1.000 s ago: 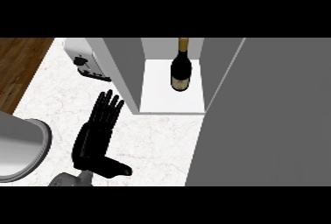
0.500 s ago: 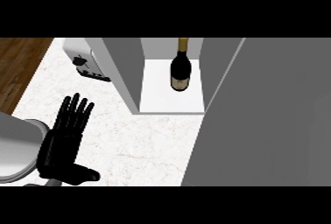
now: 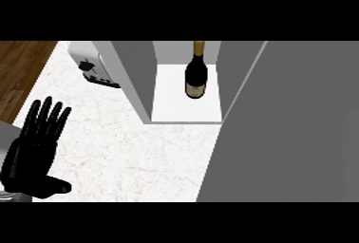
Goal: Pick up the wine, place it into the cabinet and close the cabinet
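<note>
- The wine bottle (image 3: 195, 71) stood upright on the white floor of the cabinet (image 3: 184, 110), between its grey side walls.
- The cabinet door (image 3: 294, 123) was open, filling the right of the head view.
- The left hand (image 3: 32, 156) was at the lower left over the marble table (image 3: 133, 156), its fingers (image 3: 46, 116) straight, released, grasping nothing, well apart from the bottle.
- A white appliance (image 3: 95, 70) stood just left of the cabinet.

White marble counter (image 3: 140, 156), white appliance (image 3: 95, 71) at its far-left edge, wine bottle (image 3: 195, 76) on cabinet shelf (image 3: 175, 108)
</note>
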